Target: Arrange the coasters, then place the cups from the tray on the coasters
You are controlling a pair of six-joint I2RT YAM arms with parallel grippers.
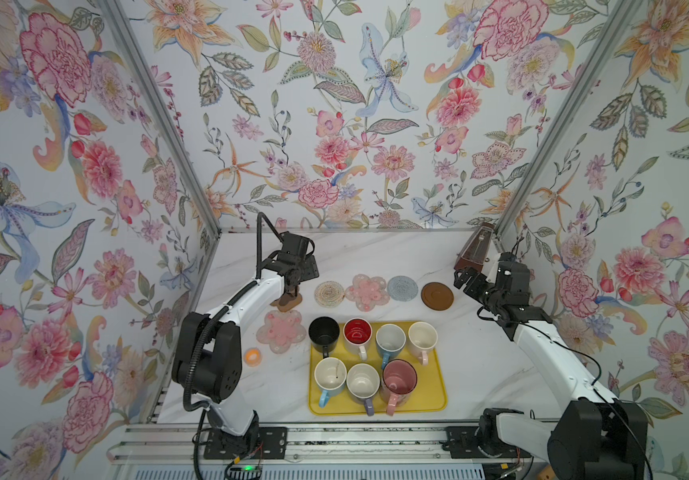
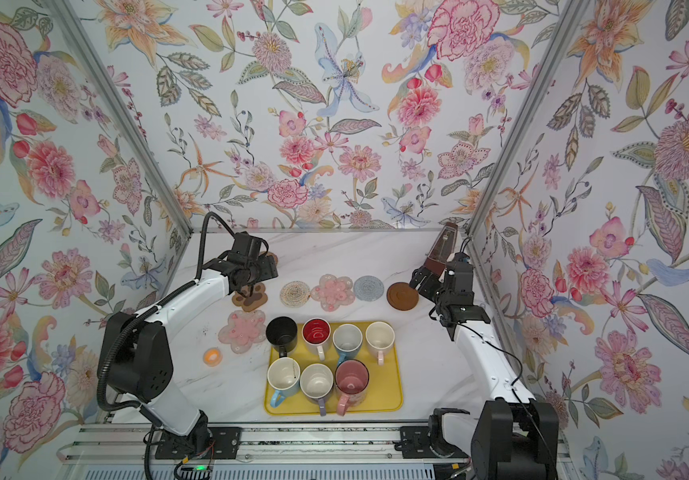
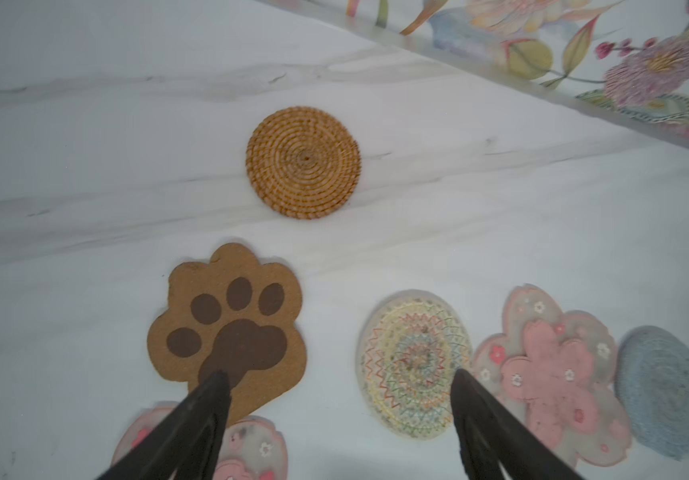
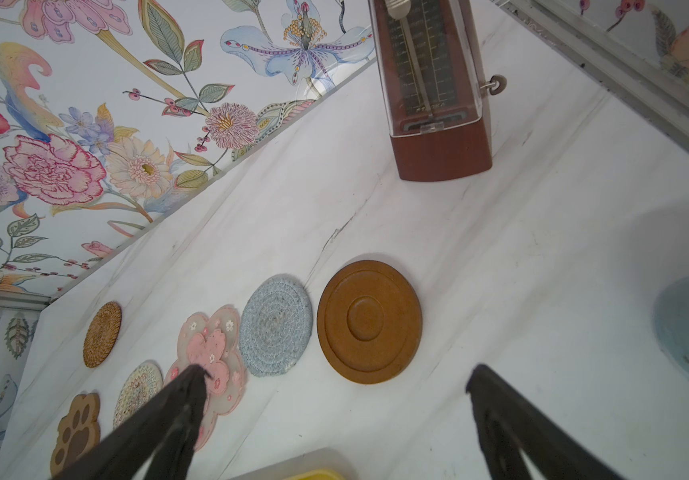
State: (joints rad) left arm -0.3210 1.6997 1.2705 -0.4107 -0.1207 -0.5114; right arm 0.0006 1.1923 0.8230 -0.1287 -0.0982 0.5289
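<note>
Hanging over paw coaster, left hand spread, empty; right hand likewise; metronome lettering unreadable

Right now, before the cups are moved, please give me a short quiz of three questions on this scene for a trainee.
1. True or false: all seven cups stand on the tray.
2. Which of these lies closest to the left gripper? A) paw coaster B) dark brown disc C) grey-blue round
3. Fill in: the woven round lying alone at the back is ___ in colour.
Key: 1 true; 2 A; 3 tan.
</note>
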